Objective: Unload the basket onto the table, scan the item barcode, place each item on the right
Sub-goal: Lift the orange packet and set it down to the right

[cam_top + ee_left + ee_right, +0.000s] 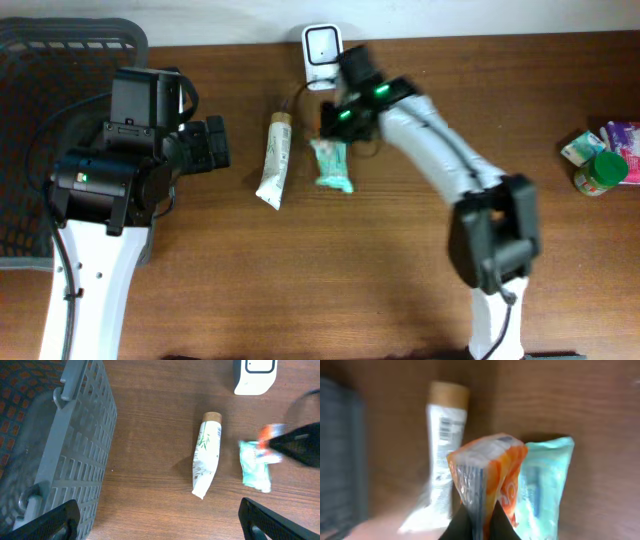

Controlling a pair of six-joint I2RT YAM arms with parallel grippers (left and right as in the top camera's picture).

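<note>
Remote session, scanning station: my right gripper (pixel 481 519) is clamped shut on the lower edge of an orange packet (pixel 487 472). It holds the packet upright off the table, just in front of the white barcode scanner (pixel 322 45) and near a teal packet (pixel 331 165) that lies flat on the wood. The left gripper (pixel 213 143) hangs with its jaws wide apart and nothing between them, beside the grey plastic basket (pixel 60 45). The step in hand, as I judge it, is presenting the packet to the scanner. The wrist view is too blurred for me to find a barcode on the wrapper, so I would roll the wrist slowly and sweep each printed face past the scanner's window, keeping the packet near and square to it. I would also keep the pinch firm, because it takes only a narrow strip of the wrapper and the packet could swivel. Counted: one scanner, one orange packet, one teal packet, one white tube with a tan cap (pixel 273 160) and one basket. Well apart at the right edge stands one green-lidded jar (pixel 602 172), with what look like two small packets (pixel 582 148) beside it.
</note>
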